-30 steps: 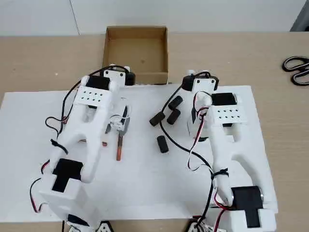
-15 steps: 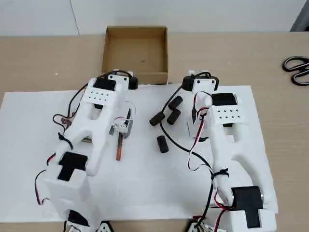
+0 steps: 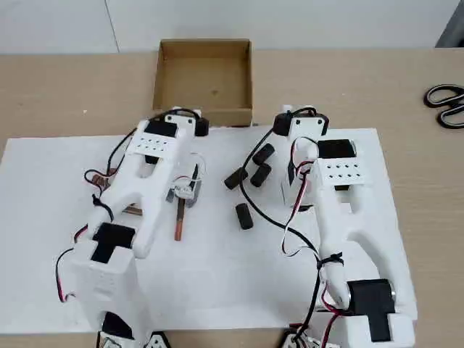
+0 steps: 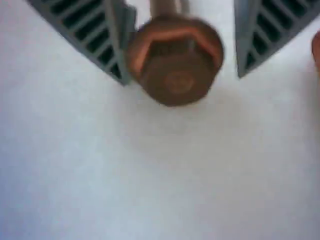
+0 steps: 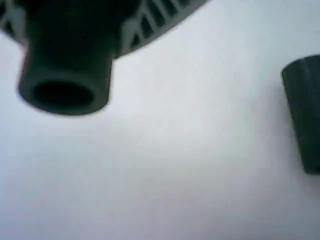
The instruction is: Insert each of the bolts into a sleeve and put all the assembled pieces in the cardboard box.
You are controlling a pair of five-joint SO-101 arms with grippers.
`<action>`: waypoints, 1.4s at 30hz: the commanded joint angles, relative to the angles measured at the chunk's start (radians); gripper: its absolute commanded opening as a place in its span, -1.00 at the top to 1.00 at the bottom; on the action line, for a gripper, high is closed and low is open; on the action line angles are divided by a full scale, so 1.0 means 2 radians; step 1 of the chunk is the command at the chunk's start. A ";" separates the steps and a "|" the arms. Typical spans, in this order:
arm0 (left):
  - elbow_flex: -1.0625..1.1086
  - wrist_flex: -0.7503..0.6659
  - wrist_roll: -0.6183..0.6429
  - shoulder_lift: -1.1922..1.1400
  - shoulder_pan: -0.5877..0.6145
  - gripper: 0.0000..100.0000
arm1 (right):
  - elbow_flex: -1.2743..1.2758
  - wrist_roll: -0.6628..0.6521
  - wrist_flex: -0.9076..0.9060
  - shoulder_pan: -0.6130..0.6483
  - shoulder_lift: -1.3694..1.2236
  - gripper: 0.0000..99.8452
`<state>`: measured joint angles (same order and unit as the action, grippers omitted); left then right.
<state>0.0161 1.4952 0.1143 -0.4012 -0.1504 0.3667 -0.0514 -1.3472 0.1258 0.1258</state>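
My left jaws stand part open, low over the white foam sheet (image 3: 217,275). They straddle the hexagonal head of a copper-coloured bolt (image 3: 178,221), which lies flat on the sheet with its shank pointing toward 6 o'clock in the high view. One ribbed grey finger (image 4: 95,35) touches the head and the other stands off it with a gap, so I grip nothing there.

My right jaws look closed on a short black tubular sleeve (image 5: 65,75), with ribbed fingers on both sides of it and its open bore toward the wrist camera. The grip itself is half hidden, so I say that with some caution.

At 3 o'clock from the bolt, between my arms, three loose black sleeves (image 3: 259,174) lie bunched together. A fourth sleeve (image 3: 244,216) lies at 6 o'clock from them. My right arm's black cable (image 3: 255,203) snakes across the sheet just beside these.

The open brown cardboard box (image 3: 205,80) sits at 12 o'clock on the wooden surface (image 3: 58,87), touching the sheet's far edge, with my left wrist between it and the bolt. Black-handled scissors (image 3: 446,105) lie at 2 o'clock, well apart. A copper piece (image 3: 134,211) under my left forearm may be a second bolt.
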 commanded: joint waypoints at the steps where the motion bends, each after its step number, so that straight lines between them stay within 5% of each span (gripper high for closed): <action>1: -0.013 -0.005 0.002 -0.015 -0.001 0.73 | -0.002 -0.002 0.009 -0.004 0.020 0.99; 7: -0.013 -0.005 0.002 -0.026 -0.002 0.73 | -0.002 -0.002 0.009 -0.004 0.020 0.99; 15: -0.013 0.008 0.002 -0.026 -0.003 0.99 | -0.002 -0.002 0.009 -0.004 0.020 0.99; 31: -0.068 0.070 -0.001 -0.013 -0.002 0.99 | -0.006 -0.005 0.000 0.000 0.024 0.99; 42: -0.155 0.128 -0.008 0.113 -0.002 0.99 | -0.087 0.080 -0.128 0.007 0.024 0.99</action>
<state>-0.2509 1.7039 0.1036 -0.2677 -0.1534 0.2685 0.0852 -1.5359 0.1335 0.1258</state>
